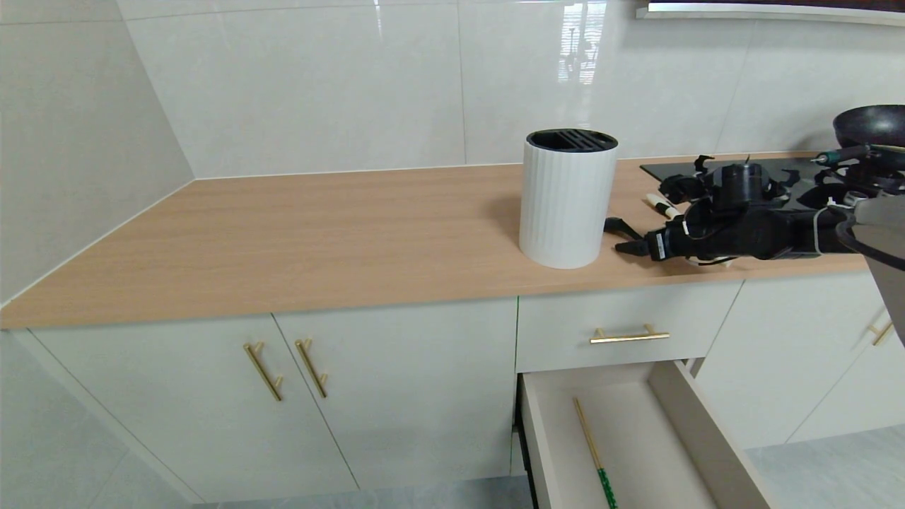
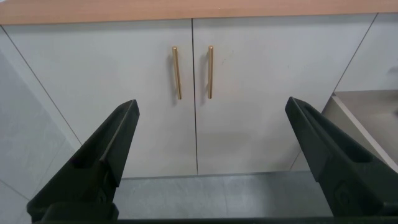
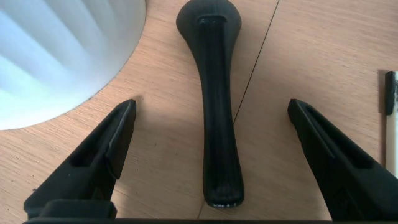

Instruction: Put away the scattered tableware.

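Right claw (image 3: pixel 211 107) was spread wide, straddling a black utensil handle (image 3: pixel 219 149) that lay flat on the counter (image 1: pixel 318 233) just beside the white holder (image 1: pixel 568 201), no contact. Left claw (image 2: pixel 211 109) was spread too, facing cupboard doors (image 2: pixel 249 93). One chopstick (image 1: pixel 592 445) lay in the open drawer (image 1: pixel 682 417).

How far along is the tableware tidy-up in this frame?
Done: one wooden chopstick with a green end lies in the open white drawer. In hand: nothing gripped yet; the right gripper has its jaws open either side of a black utensil handle on the wooden counter, beside the white ribbed holder. Remaining: that handle and a white-and-black stick farther back. The left gripper, jaws open, faces the cabinet doors.
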Available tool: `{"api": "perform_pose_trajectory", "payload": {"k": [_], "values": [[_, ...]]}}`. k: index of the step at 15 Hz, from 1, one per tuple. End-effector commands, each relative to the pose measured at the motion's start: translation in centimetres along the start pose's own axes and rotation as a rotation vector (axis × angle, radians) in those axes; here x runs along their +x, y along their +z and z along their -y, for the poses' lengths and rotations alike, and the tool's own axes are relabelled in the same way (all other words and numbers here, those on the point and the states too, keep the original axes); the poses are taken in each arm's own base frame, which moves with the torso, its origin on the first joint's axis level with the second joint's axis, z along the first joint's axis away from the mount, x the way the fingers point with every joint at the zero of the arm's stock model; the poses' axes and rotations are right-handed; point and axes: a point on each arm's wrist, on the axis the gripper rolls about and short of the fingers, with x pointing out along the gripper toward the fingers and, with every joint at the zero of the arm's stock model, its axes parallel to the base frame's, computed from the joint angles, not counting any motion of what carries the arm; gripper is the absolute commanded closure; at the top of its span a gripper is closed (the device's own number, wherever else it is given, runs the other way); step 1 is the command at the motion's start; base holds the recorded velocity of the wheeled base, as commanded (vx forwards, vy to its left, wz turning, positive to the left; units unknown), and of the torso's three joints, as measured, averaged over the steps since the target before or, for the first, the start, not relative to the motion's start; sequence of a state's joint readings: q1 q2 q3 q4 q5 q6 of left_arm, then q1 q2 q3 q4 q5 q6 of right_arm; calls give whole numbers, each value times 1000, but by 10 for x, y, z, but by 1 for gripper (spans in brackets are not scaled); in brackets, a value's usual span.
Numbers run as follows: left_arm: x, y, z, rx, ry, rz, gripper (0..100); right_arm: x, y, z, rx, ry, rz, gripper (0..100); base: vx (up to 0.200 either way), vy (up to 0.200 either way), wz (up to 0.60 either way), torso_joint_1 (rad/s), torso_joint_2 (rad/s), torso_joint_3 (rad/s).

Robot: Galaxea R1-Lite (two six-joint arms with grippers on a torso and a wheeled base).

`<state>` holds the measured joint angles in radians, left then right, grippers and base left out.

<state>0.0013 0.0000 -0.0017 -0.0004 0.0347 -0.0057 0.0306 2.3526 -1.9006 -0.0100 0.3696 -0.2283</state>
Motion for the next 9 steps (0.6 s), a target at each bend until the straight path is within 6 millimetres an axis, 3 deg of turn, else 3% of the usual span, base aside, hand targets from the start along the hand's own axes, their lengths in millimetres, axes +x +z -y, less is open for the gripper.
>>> {"api": "perform_pose_trajectory", "payload": {"k": [1,2,3,9], "values": [[0,0,0,0,1,-1,0,0,1,0,-1,-4,2,0,0,0,0,0,0,0],[0,0,0,0,-1,-1,0,0,1,0,-1,-4,2,0,0,0,0,0,0,0],[0,0,0,0,1,-2,0,1,1,0,-1,-4,2,100,0,0,0,0,0,0],[0,0,0,0,1,-1,0,5,-1,2,-7,-4,5,100,0,0,0,0,0,0]]}}
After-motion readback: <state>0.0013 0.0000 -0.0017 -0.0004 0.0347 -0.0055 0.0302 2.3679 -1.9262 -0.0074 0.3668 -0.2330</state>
